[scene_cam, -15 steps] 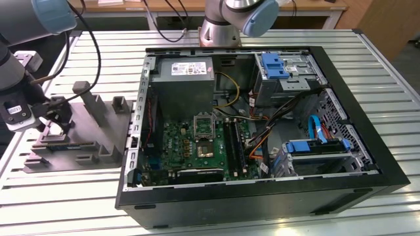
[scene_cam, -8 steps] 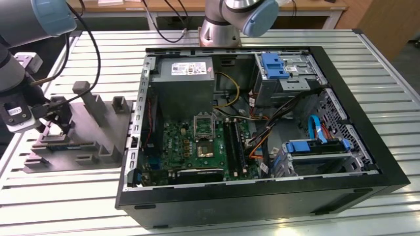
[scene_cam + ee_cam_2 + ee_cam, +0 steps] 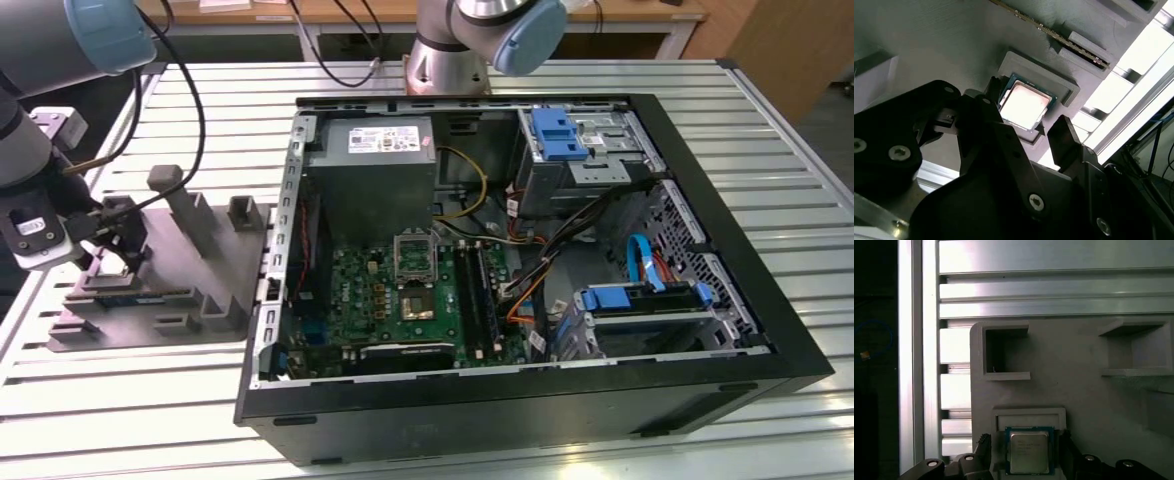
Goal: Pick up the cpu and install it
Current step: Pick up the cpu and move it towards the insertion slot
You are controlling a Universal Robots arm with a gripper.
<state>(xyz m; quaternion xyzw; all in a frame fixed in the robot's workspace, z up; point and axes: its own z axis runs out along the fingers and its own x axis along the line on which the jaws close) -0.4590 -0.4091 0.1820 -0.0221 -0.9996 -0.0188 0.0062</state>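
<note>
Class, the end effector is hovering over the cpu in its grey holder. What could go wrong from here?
One: the fingers of the end effector flank the cpu close to the raised rim of the grey holder, so they might catch it. Two: an off-centre squeeze could tilt the cpu in its recess.

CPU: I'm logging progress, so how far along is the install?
Done: nothing; the cpu lies in its pocket on the grey fixture. In hand: the open tool straddles it, not gripping. Left: pickup and install; the socket in the case looks empty.
</note>
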